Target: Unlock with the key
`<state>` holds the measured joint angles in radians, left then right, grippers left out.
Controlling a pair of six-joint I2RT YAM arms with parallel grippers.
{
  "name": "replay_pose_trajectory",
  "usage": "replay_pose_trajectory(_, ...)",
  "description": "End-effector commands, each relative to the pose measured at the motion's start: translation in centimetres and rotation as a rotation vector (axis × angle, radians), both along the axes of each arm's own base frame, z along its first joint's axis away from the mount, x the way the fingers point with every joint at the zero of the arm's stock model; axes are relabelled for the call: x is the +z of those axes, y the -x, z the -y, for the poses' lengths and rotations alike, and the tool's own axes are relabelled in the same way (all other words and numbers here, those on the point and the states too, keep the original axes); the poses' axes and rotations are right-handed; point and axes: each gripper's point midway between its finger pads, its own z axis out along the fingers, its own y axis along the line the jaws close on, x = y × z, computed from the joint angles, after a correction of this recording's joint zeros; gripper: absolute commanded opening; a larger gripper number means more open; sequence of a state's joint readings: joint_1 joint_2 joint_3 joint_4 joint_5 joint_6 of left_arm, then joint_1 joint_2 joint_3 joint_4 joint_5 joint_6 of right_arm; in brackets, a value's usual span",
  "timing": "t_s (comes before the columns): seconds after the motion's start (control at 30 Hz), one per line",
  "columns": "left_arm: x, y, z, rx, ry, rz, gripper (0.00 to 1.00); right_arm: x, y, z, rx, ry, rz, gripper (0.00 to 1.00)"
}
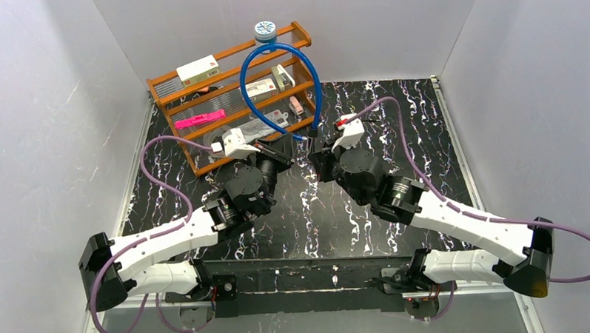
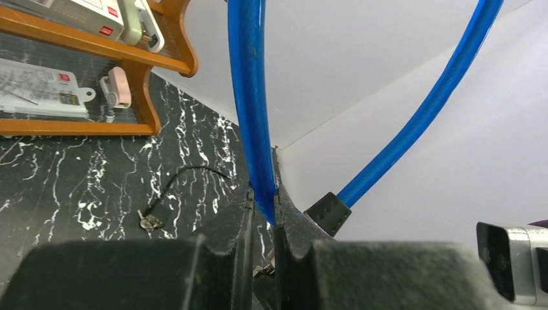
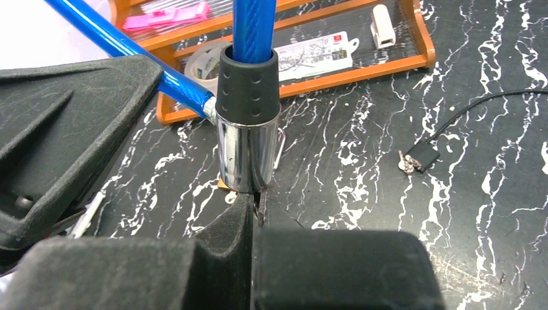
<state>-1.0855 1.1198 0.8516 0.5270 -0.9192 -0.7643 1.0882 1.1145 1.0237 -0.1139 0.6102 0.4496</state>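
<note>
The left gripper (image 2: pixel 263 208) is closed on the blue cable (image 2: pixel 249 97), pinching it low in the left wrist view, just above the point where the cable runs into the lock. The cable rises from there and loops back down on the right to a black sleeve (image 3: pixel 249 81) set on the chrome lock barrel (image 3: pixel 245 155), which stands upright in the middle of the right wrist view. The right gripper (image 3: pixel 257 205) sits directly under the barrel, fingers pressed nearly together on a thin metal key (image 3: pixel 259 208) at the barrel's lower end. A wire ring shows just right of the barrel. In the top view both grippers meet at the frame's centre, with the cable loop arching above them.

A black cord (image 3: pixel 413 158) ending in a small black block with a coppery metal bit lies on the table at the right of the right wrist view, well apart from the lock.

The table (image 1: pixel 316 225) is black marble with white veins, enclosed by plain pale walls (image 1: pixel 45 108). A wooden rack (image 1: pixel 157 97) leans in the upper left, holding a white box with a red label (image 1: pixel 197 68), a pink item (image 1: pixel 199 119), a tape roll (image 3: pixel 203 61) and a blue-lidded jar (image 1: pixel 265 29). The print on the labels is too small to read.
</note>
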Motion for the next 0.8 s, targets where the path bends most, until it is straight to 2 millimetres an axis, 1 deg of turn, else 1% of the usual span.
replay_pose_trajectory(0.0, 4.3, 0.6, -2.6, 0.056, 0.114, 0.074, 0.00, 1.5, 0.0, 2.4, -0.046, -0.048, 0.025, 0.01)
replay_pose_trajectory(0.03, 4.3, 0.7, -2.6, 0.051, 0.128, 0.073, 0.00, 2.0, 0.4, 2.2, -0.026, -0.082, 0.028, 0.02)
replay_pose_trajectory(0.13, 4.8, 1.0, -2.7, 0.033, 0.181, 0.073, 0.00, 3.0, 1.5, 1.9, 0.028, -0.179, 0.010, 0.20)
replay_pose_trajectory(0.27, 5.5, 1.1, -2.5, 0.019, 0.246, 0.042, 0.00, 2.9, 2.9, 1.1, 0.086, -0.266, -0.057, 0.30)
replay_pose_trajectory(0.4, 4.9, 0.8, -2.0, 0.025, 0.256, -0.013, 0.00, 2.5, 4.1, 0.5, 0.133, -0.345, -0.118, 0.43)
replay_pose_trajectory(0.43, 4.7, 0.7, -2.0, 0.029, 0.255, -0.023, 0.00, 2.5, 4.4, 0.5, 0.135, -0.369, -0.136, 0.48)
replay_pose_trajectory(0.53, 4.0, 0.8, -1.8, 0.026, 0.259, -0.045, 0.00, 2.5, 4.6, 0.8, 0.108, -0.464, -0.192, 0.69)
replay_pose_trajectory(0.57, 3.7, 0.8, -1.8, 0.023, 0.266, -0.048, 0.00, 2.4, 4.8, 0.8, 0.100, -0.510, -0.215, 0.73)
replay_pose_trajectory(0.67, 3.0, 0.9, -1.9, 0.021, 0.268, -0.062, 0.00, 2.8, 4.7, 1.0, 0.061, -0.659, -0.263, 0.78)
replay_pose_trajectory(0.77, 1.6, 1.0, -1.7, 0.015, 0.255, -0.084, 0.00, 1.8, 4.2, 1.5, -0.014, -0.771, -0.337, 0.79)
